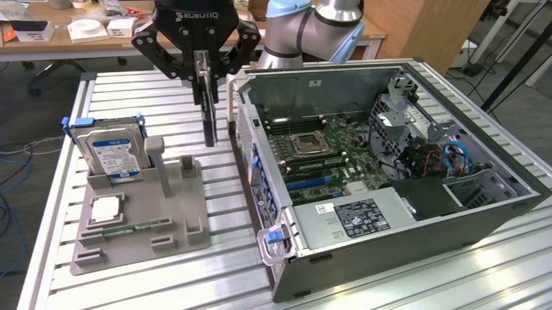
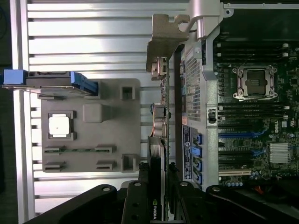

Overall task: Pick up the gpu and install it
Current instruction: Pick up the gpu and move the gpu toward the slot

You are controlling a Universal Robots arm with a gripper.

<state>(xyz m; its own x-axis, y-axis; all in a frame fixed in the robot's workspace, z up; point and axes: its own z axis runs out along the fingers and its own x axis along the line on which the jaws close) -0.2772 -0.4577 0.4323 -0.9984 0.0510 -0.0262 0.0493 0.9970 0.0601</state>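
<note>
My gripper (image 1: 201, 76) is shut on the gpu (image 1: 209, 113), a thin dark card that hangs on edge below the fingers, above the table. It sits in the gap between the grey parts holder (image 1: 172, 236) and the open computer case (image 1: 285, 271). In the wrist view the gpu (image 2: 156, 161) runs edge-on away from my gripper (image 2: 159, 189). Its silver bracket (image 2: 166, 35) is at the far end, beside the case's side wall. The motherboard (image 1: 332, 165) lies exposed inside the case, with blue slots (image 2: 238, 135) visible.
On the grey holder (image 2: 133, 116) stand a silver hard drive with a blue-white label (image 1: 110, 152), a processor chip (image 1: 105, 208) and a green memory stick (image 1: 129, 227). The case wall rises close to the card. Behind the slatted table is a desk with boxes (image 1: 86, 29).
</note>
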